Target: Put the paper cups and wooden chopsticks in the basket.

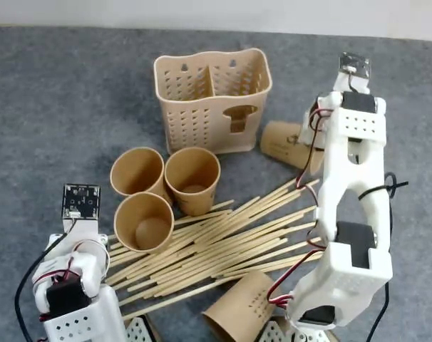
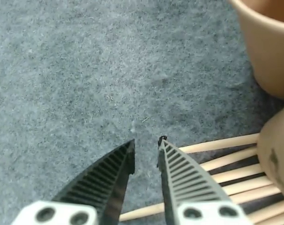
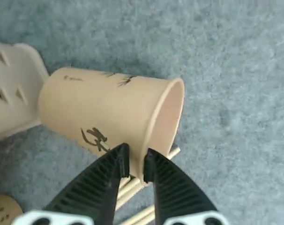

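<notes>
A grey carpet [image 1: 52, 92] is spread over the table, and a strip of pale wall [image 1: 202, 11] is seen beyond it. The left gripper [image 2: 146, 140] is held over bare carpet beside the chopstick ends; its fingers are a little apart and nothing is held between them. The right gripper [image 3: 135, 152] is closed to a narrow gap on the rim of a tipped cup [image 3: 104, 112], whose wall is pinched between the fingers. This cup is laid on its side with its base just beside the basket [image 1: 202, 121].

Five paper cups are counted: three upright cups [image 1: 192, 178] clustered in front of the basket, the tipped cup, and another lying cup [image 1: 241, 310] at the near edge. One basket is seen, divided into two compartments. The wooden chopsticks [image 1: 223, 239] are heaped in a loose fan between the upright cups and the right arm [image 1: 351, 214]; they overlap too much to be counted.
</notes>
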You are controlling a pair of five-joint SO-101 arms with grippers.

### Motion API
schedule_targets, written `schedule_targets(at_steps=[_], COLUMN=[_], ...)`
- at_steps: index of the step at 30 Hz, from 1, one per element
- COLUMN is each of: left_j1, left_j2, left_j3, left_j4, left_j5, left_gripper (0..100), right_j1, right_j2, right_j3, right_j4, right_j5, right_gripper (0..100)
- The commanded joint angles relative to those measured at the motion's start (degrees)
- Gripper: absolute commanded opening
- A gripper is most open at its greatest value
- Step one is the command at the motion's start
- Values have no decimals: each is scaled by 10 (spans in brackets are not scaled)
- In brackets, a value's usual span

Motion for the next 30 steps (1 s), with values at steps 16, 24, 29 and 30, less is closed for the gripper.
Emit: schedule_targets(at_steps=[16, 24, 29, 30], left_j1=[-4, -4, -4, -4], left_j2=[-8, -8, -8, -8], left_j3=[4, 4, 4, 4], left_j4=[-18, -18, -18, -18], left_j5=[-1, -1, -1, -1], left_gripper=[102, 102, 102, 102], right_j1=[51, 96, 104, 103], right_j2=[-209, -178, -134, -124], right_j3=[-20, -11, -11, -11], right_j4=[89, 90, 131, 138], right_j5=[293, 424, 473, 485], right_gripper=[5, 5, 5, 5])
